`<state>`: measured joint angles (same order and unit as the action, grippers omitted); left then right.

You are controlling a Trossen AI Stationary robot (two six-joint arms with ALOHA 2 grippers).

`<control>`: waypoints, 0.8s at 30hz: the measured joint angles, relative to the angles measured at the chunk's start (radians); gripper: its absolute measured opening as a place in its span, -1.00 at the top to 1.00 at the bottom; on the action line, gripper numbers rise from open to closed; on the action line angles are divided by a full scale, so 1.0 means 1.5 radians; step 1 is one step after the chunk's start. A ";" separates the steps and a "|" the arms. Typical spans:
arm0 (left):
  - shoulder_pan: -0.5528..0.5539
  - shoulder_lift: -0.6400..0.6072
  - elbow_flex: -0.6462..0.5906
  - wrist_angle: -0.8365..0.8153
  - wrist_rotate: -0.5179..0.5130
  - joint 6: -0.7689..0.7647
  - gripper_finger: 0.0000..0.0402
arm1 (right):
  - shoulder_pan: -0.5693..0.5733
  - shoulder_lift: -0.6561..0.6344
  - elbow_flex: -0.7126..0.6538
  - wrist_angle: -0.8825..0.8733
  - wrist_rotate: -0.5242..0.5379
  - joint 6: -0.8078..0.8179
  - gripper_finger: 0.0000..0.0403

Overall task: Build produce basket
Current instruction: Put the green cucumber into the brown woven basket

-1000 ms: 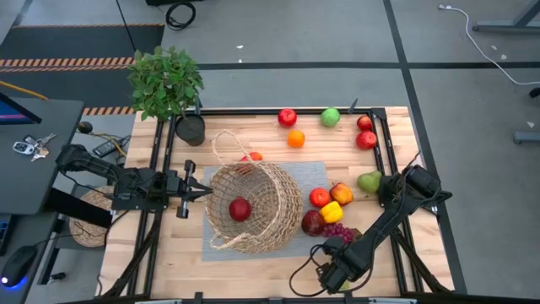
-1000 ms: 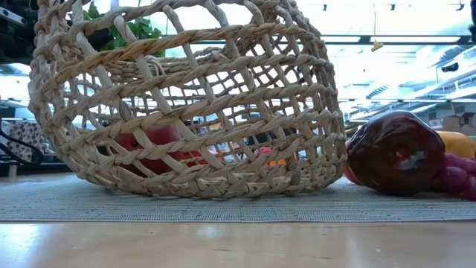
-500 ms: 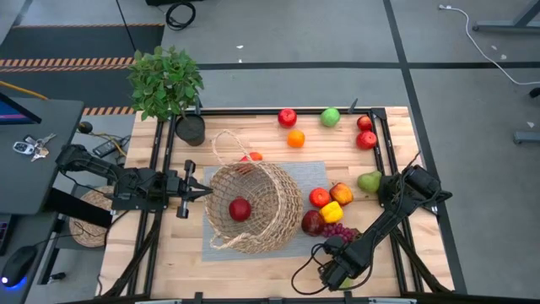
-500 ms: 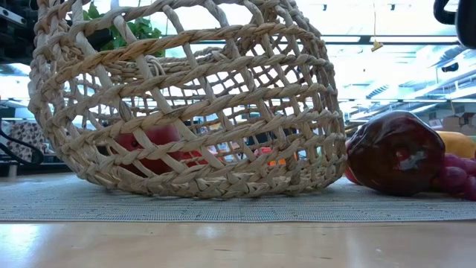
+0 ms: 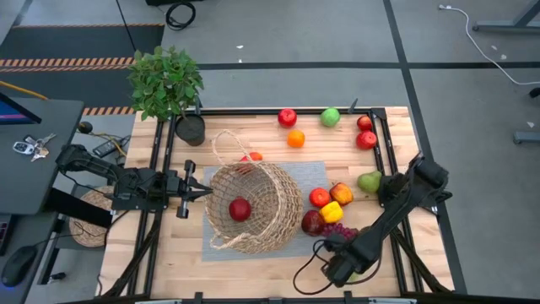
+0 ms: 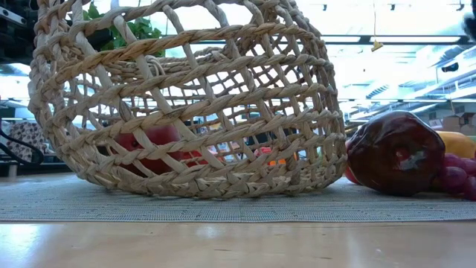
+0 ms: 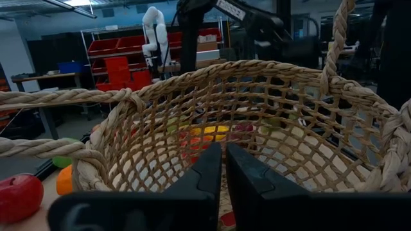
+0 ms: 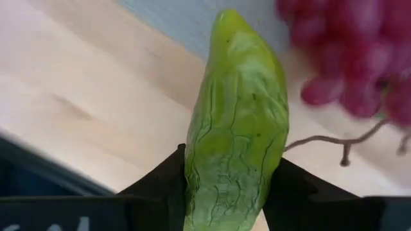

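Wooden table with a grey mat at its centre, seen from above, level and from both wrists. Right gripper, at the table's near right corner, pinches a green cucumber between its fingers; purple grapes lie just beyond it on the mat's edge. Beside the grapes: a dark red apple, a yellow piece, two more red fruits, and a green pear. Left gripper, fingers pressed together, points into the mouth of the basket, which stands upright on the mat with one red apple inside. Further apples and an orange sit along the far edge, near a potted plant.
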<state>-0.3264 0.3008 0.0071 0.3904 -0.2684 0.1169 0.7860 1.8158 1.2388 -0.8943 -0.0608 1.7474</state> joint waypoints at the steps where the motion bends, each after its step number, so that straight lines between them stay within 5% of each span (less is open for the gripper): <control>1: 0.000 0.000 0.000 0.000 0.000 0.000 0.85 | 0.000 -0.018 0.000 0.001 0.030 -0.021 0.21; 9: 0.000 0.000 0.000 0.000 0.000 0.000 0.83 | -0.027 -0.127 0.001 -0.014 0.309 -0.310 0.20; 17: 0.000 0.000 0.000 0.000 0.000 0.000 0.86 | -0.121 -0.209 0.001 -0.039 0.448 -0.708 0.20; 24: 0.000 0.000 0.000 0.000 0.000 0.000 0.82 | -0.184 -0.281 0.001 0.088 0.555 -1.163 0.20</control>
<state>-0.3267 0.3008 0.0074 0.3907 -0.2684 0.1169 0.5107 1.3937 1.2400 -0.7620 0.7713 0.0032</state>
